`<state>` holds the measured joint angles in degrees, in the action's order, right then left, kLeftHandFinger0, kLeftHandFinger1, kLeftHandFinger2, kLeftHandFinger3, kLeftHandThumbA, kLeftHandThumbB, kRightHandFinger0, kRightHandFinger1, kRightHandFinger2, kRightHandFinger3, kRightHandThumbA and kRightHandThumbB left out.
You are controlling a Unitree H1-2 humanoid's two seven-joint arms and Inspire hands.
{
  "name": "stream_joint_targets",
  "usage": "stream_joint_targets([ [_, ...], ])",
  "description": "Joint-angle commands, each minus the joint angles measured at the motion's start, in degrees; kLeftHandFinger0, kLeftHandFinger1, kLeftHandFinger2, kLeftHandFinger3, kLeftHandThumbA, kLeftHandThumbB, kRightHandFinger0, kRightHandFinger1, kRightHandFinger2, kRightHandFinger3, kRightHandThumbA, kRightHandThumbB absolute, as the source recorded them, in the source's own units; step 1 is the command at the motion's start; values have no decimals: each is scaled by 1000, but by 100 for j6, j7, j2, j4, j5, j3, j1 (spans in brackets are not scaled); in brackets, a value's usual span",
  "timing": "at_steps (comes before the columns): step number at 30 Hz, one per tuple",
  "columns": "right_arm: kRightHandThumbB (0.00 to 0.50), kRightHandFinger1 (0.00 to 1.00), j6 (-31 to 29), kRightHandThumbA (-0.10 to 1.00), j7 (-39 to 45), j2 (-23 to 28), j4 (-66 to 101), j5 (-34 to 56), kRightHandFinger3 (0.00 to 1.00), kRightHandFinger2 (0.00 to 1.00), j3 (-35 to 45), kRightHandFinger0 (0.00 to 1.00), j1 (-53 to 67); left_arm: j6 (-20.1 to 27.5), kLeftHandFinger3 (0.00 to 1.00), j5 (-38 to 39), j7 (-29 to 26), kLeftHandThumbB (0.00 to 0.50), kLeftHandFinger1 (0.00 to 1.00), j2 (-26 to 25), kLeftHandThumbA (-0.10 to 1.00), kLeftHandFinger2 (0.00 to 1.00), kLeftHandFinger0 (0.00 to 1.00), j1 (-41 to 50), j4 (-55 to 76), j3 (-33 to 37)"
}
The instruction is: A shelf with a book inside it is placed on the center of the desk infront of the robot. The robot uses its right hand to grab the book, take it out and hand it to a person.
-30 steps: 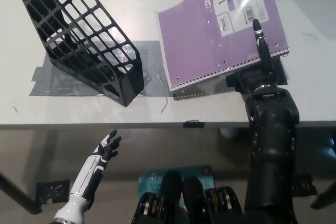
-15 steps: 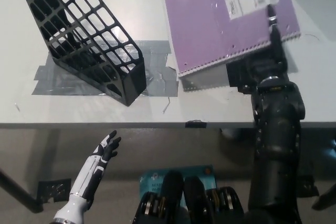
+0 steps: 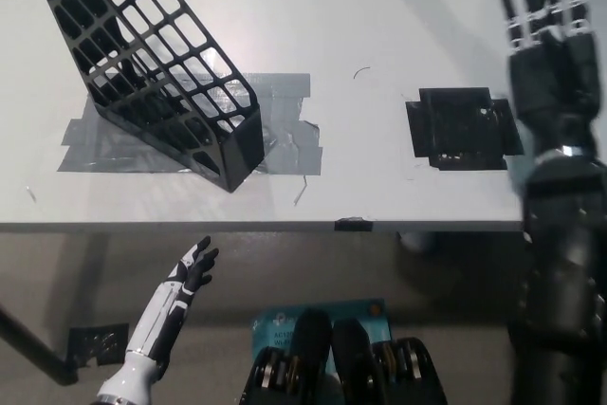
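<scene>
White surface [image 3: 379, 26] across the upper frame, brightly lit, with a soft glare near its middle. Grey tape patch [image 3: 285, 130] stuck at centre-left, black tape square [image 3: 463, 128] to its right. Below the front edge, grey-brown floor [image 3: 76, 272], a blue printed sheet [image 3: 285, 324] and a dark taped scrap [image 3: 95, 340].

Black plastic lattice shelf [image 3: 152, 64] — shiny grey tape [image 3: 275, 130] on smooth matt white desk [image 3: 379, 35]

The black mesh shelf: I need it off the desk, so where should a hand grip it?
Grip the black mesh shelf by its tall upper rim at far left, coming from above; the open grid gives finger holds. Grey tape under its low front end may resist.
</scene>
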<state>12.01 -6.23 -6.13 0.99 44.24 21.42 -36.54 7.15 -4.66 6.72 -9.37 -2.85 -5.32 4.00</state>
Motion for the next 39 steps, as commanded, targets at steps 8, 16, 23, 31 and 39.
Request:
stream_joint_targets([
  [8, 480, 1000, 35, 1000, 1138, 1019, 4129, -1490, 1000, 1000, -1779, 1000, 2031, 236, 1000, 303, 131, 262, 1000, -19, 1000, 1000, 1000, 75, 102, -62],
  [16, 429, 1000, -788, 1000, 1506, 1251, 3709, -1970, 1000, 1000, -2282, 1000, 3331, 349, 1000, 352, 91, 255, 1000, 19, 1000, 1000, 1000, 267, 75, -96],
  [23, 434, 1000, -1281, 1000, 1590, 1470, 2380, -2412, 1000, 1000, -2574, 1000, 4093, 359, 1000, 374, 95, 259, 1000, -2, 1000, 1000, 1000, 454, 158, -109],
  [31, 337, 1000, -1662, 1000, 1406, 1581, 1006, -3573, 1000, 1000, -2872, 1000, 4047, 400, 1000, 396, 84, 258, 1000, 2, 1000, 1000, 1000, 472, 134, -136],
  [39, 315, 1000, -1593, 1000, 1495, 1611, 514, -3691, 1000, 1000, -2923, 1000, 3861, 478, 1000, 420, 80, 238, 1000, 34, 1000, 1000, 1000, 462, 77, -141],
])
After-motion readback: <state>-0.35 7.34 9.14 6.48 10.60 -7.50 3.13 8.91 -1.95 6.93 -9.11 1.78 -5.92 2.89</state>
